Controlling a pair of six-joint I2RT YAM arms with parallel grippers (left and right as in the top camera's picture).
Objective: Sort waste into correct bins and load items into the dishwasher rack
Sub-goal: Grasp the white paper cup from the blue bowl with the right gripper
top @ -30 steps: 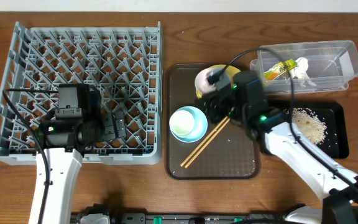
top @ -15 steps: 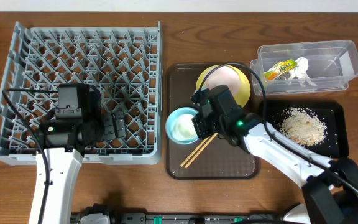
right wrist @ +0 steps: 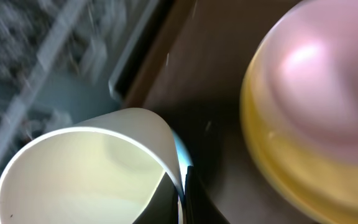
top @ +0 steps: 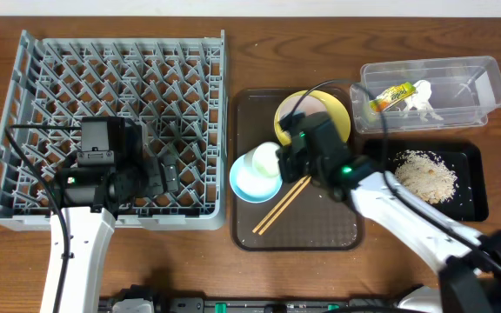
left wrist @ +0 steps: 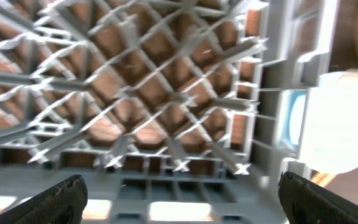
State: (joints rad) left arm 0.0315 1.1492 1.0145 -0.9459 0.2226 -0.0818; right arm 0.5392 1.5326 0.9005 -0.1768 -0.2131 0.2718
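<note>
My right gripper [top: 283, 162] is shut on the rim of the small white cup [top: 265, 159], which it holds at the far right edge of the light-blue bowl [top: 246, 184]. In the right wrist view the fingers [right wrist: 194, 199] pinch the cup's [right wrist: 79, 180] wall, with a blue sliver beside it. The yellow plate [top: 337, 111] with a pale pinkish dome [right wrist: 328, 74] lies behind, partly under the arm. The chopsticks [top: 281, 209] lie on the brown tray. My left gripper [top: 165, 174] is open and empty over the grey rack [top: 111, 78], also seen in the left wrist view [left wrist: 166, 93].
The brown serving tray [top: 320, 230] holds bowl, plate and chopsticks. The clear tub [top: 472, 87] at the back right holds the yellow-green sachet [top: 391, 96] and white scrap [top: 426, 101]. The black tray [top: 472, 187] holds beige crumbs [top: 426, 174].
My right gripper has moved slightly towards me and shut on the white cup. The bowl has shifted slightly left. The left arm has not moved.
</note>
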